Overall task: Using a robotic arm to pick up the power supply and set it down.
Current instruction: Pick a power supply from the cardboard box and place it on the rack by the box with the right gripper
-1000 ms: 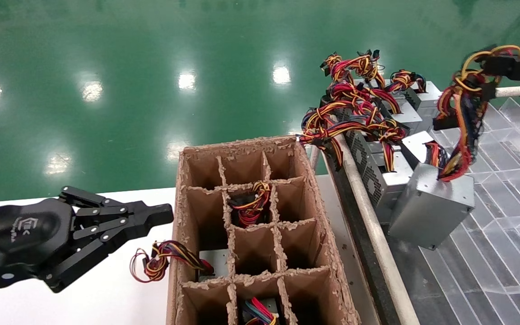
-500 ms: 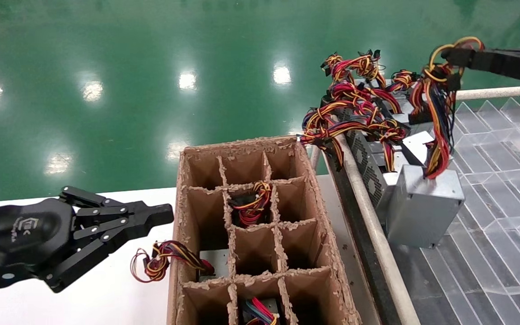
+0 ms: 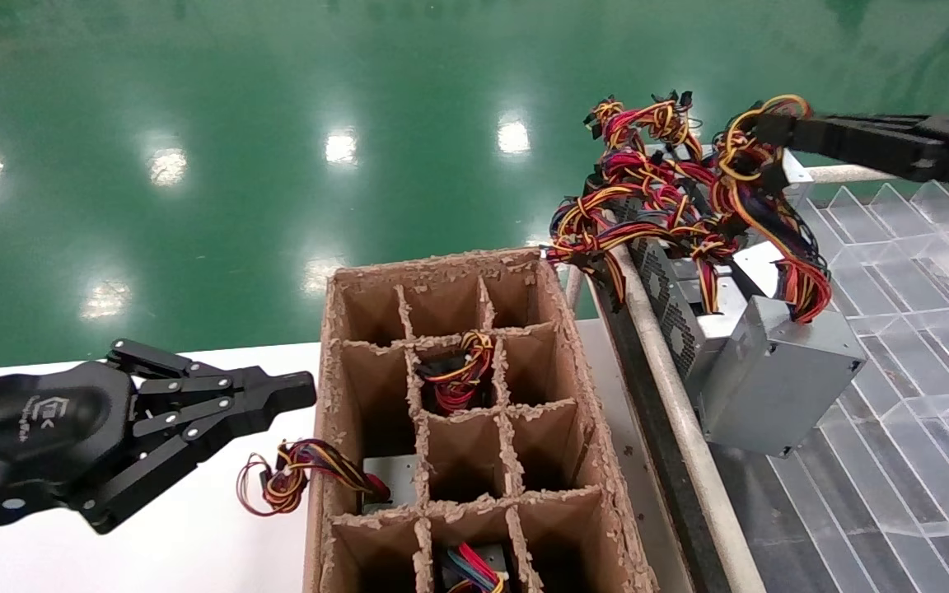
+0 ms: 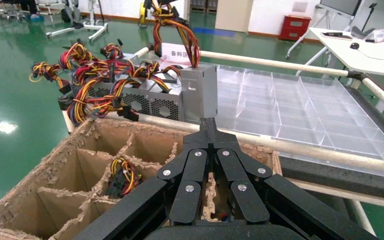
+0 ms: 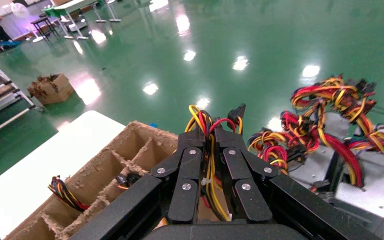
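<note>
The power supply [image 3: 779, 387] is a plain silver box, tilted over the clear tray [image 3: 919, 346] and close against the row of other units. Its long red, yellow and dark wire bundle [image 3: 779, 239] rises to my right gripper [image 3: 763, 128], which is shut on those wires. The right wrist view shows the wires [image 5: 203, 120] pinched between the right gripper's [image 5: 209, 135] jaws. I cannot tell whether the box's bottom touches the tray. From the left wrist view the box [image 4: 200, 92] stands beyond the rail. My left gripper [image 3: 297, 389] hangs shut and holding nothing over the white table [image 3: 194, 543], left of the cardboard box.
A cardboard box [image 3: 441, 263] with divider cells stands in the middle; some cells hold units with wires. A metal rail [image 3: 672, 379] runs between it and the tray. Several grille-sided units [image 3: 664, 288] with twisted wire bundles line the tray's near side.
My right gripper has moved left with the wire bundle. The silver box tipped right at the top, away from the row of units and now sits more tilted. The left arm has not moved.
</note>
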You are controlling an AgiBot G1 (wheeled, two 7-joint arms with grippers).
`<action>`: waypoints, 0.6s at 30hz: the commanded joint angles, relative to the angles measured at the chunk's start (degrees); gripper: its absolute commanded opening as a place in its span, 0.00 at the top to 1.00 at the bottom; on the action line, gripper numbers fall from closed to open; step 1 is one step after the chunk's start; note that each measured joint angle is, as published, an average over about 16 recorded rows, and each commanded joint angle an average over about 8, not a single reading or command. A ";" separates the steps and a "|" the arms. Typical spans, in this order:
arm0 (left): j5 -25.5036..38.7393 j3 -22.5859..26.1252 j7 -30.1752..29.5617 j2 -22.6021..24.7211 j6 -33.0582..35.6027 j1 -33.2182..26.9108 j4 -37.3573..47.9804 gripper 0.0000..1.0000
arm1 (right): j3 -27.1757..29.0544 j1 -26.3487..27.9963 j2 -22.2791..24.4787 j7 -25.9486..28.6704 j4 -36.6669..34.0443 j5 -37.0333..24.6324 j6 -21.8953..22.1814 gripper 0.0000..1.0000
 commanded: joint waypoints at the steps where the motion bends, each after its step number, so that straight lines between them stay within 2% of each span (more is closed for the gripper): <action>1: 0.00 0.00 0.00 0.00 0.00 0.00 0.00 1.00 | -0.01 -0.81 0.06 0.32 1.20 0.57 0.63 1.00; 18: 0.00 0.00 0.00 0.00 0.00 0.00 0.00 1.00 | -2.87 -1.80 2.78 2.35 7.97 -8.01 13.64 1.00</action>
